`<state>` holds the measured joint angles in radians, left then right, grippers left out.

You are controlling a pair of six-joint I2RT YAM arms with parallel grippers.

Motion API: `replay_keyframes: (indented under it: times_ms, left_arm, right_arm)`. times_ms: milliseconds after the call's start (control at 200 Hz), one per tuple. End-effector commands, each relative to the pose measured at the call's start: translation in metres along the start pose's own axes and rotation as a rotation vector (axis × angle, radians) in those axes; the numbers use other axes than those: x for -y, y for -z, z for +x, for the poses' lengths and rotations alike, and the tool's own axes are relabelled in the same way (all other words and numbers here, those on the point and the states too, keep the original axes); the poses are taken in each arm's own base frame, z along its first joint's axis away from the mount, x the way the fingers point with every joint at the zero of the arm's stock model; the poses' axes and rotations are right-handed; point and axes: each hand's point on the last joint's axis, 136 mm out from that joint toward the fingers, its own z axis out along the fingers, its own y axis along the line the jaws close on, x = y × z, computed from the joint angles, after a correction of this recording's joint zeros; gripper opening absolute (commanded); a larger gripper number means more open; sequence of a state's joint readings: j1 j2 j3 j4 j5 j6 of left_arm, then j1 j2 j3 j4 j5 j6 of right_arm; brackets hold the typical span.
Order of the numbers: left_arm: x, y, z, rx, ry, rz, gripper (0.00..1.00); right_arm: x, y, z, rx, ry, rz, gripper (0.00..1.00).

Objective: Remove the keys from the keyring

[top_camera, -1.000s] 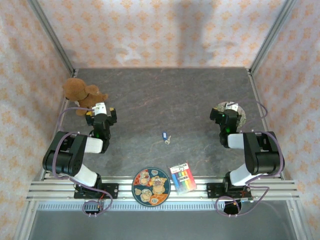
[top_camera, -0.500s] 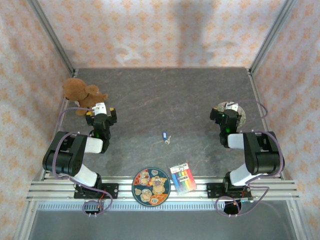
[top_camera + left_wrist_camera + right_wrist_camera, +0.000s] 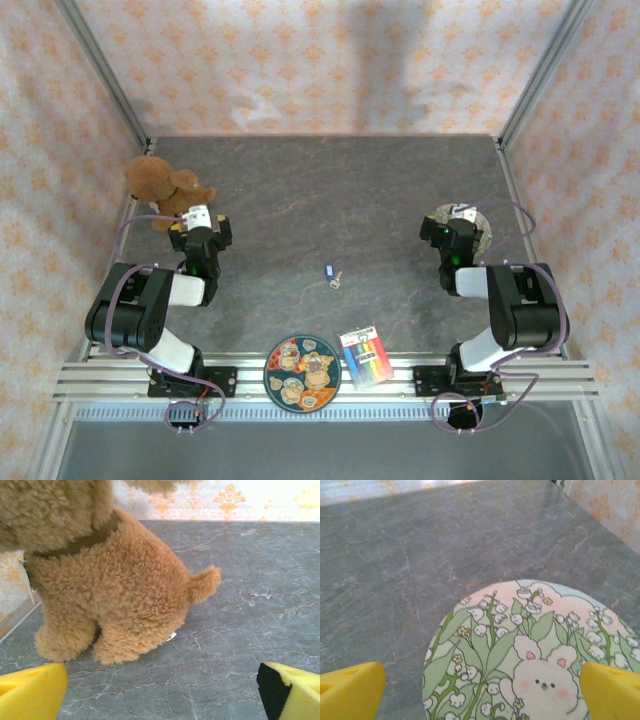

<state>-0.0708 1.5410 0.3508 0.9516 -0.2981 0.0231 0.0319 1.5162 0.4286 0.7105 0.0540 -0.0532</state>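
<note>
1. The keys (image 3: 335, 279) lie on the dark marbled table (image 3: 350, 180), about midway between the two arms. They show as a tiny pale metal piece touching a small blue tag (image 3: 327, 270).
2. From the overhead view the bunch is too small for me to make out a ring or count the pieces.
3. The left gripper (image 3: 203, 224) sits low at the left side of the table, well apart from the keys. In its wrist view (image 3: 160, 695) the two yellow fingers (image 3: 30, 692) stand far apart with nothing between them.
4. Just ahead of that gripper is a brown plush toy (image 3: 110, 590), standing on the table near the left wall (image 3: 160, 185).
5. The right gripper (image 3: 455, 230) is at the right side, equally far from the keys. Its wrist view (image 3: 480, 695) shows the jaws spread wide and holding nothing.
6. Below and ahead of the right gripper lies a round mat (image 3: 520, 650) printed with a white rabbit and lily flowers, flat on the table (image 3: 478, 222).
7. At the near edge, between the arm bases, a patterned plate (image 3: 302, 372) lies just beside a rainbow-striped card (image 3: 365, 357). Both are apart from the keys.
</note>
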Motion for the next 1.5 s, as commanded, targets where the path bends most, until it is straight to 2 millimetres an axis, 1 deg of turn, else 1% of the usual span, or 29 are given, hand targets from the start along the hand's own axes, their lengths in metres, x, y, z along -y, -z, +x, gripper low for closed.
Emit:
replay_keyframes:
  times_ms: [0,100,160,205,285,315,345,375,435,470,536,576,631,651,696,761,836,936,1091,1211,1226,1281,1331,1416,1497]
  left_arm:
    - [-0.004,0.002,-0.013,0.010,0.028,-0.011,1.00]
    - [-0.005,0.006,-0.027,-0.002,0.014,-0.008,1.00]
    - [-0.009,0.008,-0.037,-0.022,0.015,-0.032,1.00]
    - [-0.013,0.010,-0.047,-0.019,0.020,-0.052,1.00]
    - [-0.016,0.017,-0.069,0.017,0.118,-0.042,1.00]
    - [-0.014,0.021,-0.078,0.034,0.172,-0.017,1.00]
    - [-0.011,0.024,-0.086,0.046,0.234,0.014,1.00]
    - [-0.010,0.028,-0.093,0.055,0.315,0.040,1.00]
    - [-0.013,0.035,-0.099,0.048,0.473,0.055,1.00]
    - [-0.010,0.038,-0.103,0.042,0.528,0.083,1.00]
    - [0.004,0.043,-0.106,0.006,0.542,0.168,1.00]
    - [0.012,0.047,-0.108,-0.030,0.537,0.216,0.99]
    - [0.023,0.051,-0.105,-0.109,0.519,0.267,0.90]
    - [0.028,0.053,-0.103,-0.138,0.520,0.287,0.88]
    - [0.039,0.058,-0.097,-0.209,0.526,0.342,0.79]
    - [0.056,0.068,-0.083,-0.306,0.527,0.424,0.69]
    - [0.070,0.080,-0.064,-0.402,0.552,0.470,0.63]
    - [0.091,0.101,-0.040,-0.490,0.506,0.533,0.58]
    - [0.127,0.134,-0.012,-0.604,0.425,0.624,0.54]
    - [0.149,0.148,0.006,-0.683,0.402,0.656,0.50]
    - [0.153,0.150,0.008,-0.691,0.403,0.666,0.50]
    - [0.168,0.157,0.015,-0.717,0.397,0.693,0.50]
    - [0.180,0.163,0.021,-0.739,0.386,0.707,0.49]
    - [0.206,0.172,0.029,-0.770,0.368,0.748,0.49]
    - [0.223,0.174,0.038,-0.805,0.346,0.749,0.48]
  right_arm:
    - [0.006,0.005,-0.030,0.002,-0.027,0.058,0.99]
    - [0.005,0.013,-0.048,-0.040,-0.046,0.062,0.99]
    - [0.003,0.021,-0.060,-0.030,-0.107,0.053,0.99]
    - [-0.003,0.028,-0.071,-0.023,-0.159,0.015,0.99]
    - [-0.010,0.040,-0.089,-0.020,-0.279,-0.026,0.99]
    - [-0.006,0.044,-0.091,-0.038,-0.371,-0.003,0.99]
    - [0.004,0.049,-0.084,-0.087,-0.475,0.069,0.99]
    - [0.007,0.051,-0.080,-0.133,-0.548,0.097,0.99]
    - [-0.010,0.048,-0.076,-0.238,-0.561,0.009,0.99]
    - [-0.022,0.048,-0.075,-0.292,-0.546,-0.044,1.00]
    - [-0.045,0.051,-0.071,-0.374,-0.543,-0.154,0.89]
    - [-0.055,0.055,-0.069,-0.405,-0.544,-0.202,0.85]
    - [-0.064,0.064,-0.064,-0.437,-0.531,-0.228,0.82]
    - [-0.067,0.068,-0.062,-0.453,-0.517,-0.236,0.80]
    - [-0.075,0.077,-0.057,-0.484,-0.473,-0.254,0.75]
    - [-0.083,0.091,-0.044,-0.545,-0.413,-0.263,0.71]
    - [-0.094,0.104,-0.027,-0.603,-0.393,-0.300,0.67]
    - [-0.099,0.118,-0.006,-0.666,-0.345,-0.298,0.61]
    - [-0.102,0.134,0.020,-0.715,-0.306,-0.294,0.60]
    - [-0.106,0.142,0.041,-0.756,-0.281,-0.286,0.61]
    - [-0.107,0.146,0.037,-0.738,-0.284,-0.299,0.62]
    - [-0.111,0.149,0.041,-0.739,-0.288,-0.320,0.69]
    - [-0.114,0.151,0.043,-0.739,-0.299,-0.339,0.71]
    - [-0.120,0.155,0.044,-0.728,-0.331,-0.384,0.71]
    - [-0.116,0.155,0.048,-0.717,-0.334,-0.369,0.68]
